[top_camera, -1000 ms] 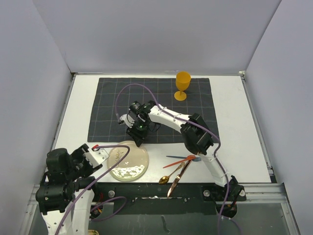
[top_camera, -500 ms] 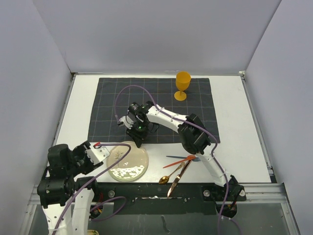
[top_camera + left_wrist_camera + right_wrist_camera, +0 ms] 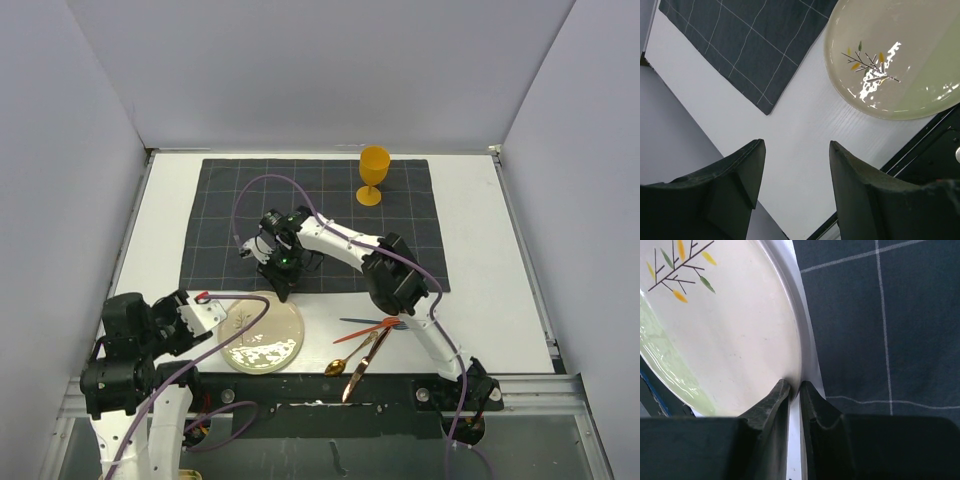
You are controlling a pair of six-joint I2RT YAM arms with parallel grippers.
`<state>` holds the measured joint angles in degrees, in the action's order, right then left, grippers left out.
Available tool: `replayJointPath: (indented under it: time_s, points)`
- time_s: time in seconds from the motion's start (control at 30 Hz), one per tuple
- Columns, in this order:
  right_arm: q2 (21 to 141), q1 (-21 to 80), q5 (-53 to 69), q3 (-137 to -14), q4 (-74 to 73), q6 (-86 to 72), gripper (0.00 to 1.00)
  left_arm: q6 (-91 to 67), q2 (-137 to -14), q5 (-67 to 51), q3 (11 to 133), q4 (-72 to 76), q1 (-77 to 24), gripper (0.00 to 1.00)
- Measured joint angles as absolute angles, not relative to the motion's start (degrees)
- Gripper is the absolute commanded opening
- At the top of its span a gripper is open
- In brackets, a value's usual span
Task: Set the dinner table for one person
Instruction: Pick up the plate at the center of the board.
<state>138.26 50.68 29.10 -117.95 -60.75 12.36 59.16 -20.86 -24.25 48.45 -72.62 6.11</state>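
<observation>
A cream plate (image 3: 262,332) with a twig pattern lies on the white dinner table (image 3: 480,260), just below the near edge of the dark grid placemat (image 3: 310,220). My right gripper (image 3: 283,291) reaches down to the plate's far rim. In the right wrist view the fingers (image 3: 776,397) are shut on the rim of the plate (image 3: 725,330), one pad inside and one outside, next to the placemat (image 3: 880,330). My left gripper (image 3: 796,150) is open and holds nothing. It hovers over bare table (image 3: 800,125) left of the plate (image 3: 900,65).
An orange goblet (image 3: 373,172) stands on the placemat's far right part. To the right of the plate, by the front edge, lie a gold spoon (image 3: 343,360), a gold knife (image 3: 362,366) and an orange and blue utensil (image 3: 372,325). A metal rail runs along the near edge.
My right gripper's jaws have closed onto the plate's far rim. The left arm has drifted slightly away from the near edge, still open.
</observation>
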Motion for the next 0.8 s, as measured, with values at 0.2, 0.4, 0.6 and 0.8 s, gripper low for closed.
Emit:
replayJointPath:
  time_s: [0.2, 0.4, 0.6, 0.8]
  points:
    - [138.65, 50.74, 29.02, -119.17, -61.30, 11.99, 0.00, 59.24, -20.84, -24.27, 47.83, -72.49, 6.11, 0.52]
    - [138.69, 50.78, 28.88, -120.86, -61.80, 11.66, 0.00, 59.11, -20.86, -24.27, 46.85, -71.42, 6.11, 0.52]
    - [138.69, 50.78, 28.58, -123.02, -62.24, 11.68, 0.00, 58.67, -21.23, -24.36, 46.61, -69.34, 6.11, 0.52]
    - [138.69, 50.65, 28.03, -123.55, -62.89, 11.70, 0.00, 58.30, -22.85, -24.53, 46.46, -67.92, 6.11, 0.51]
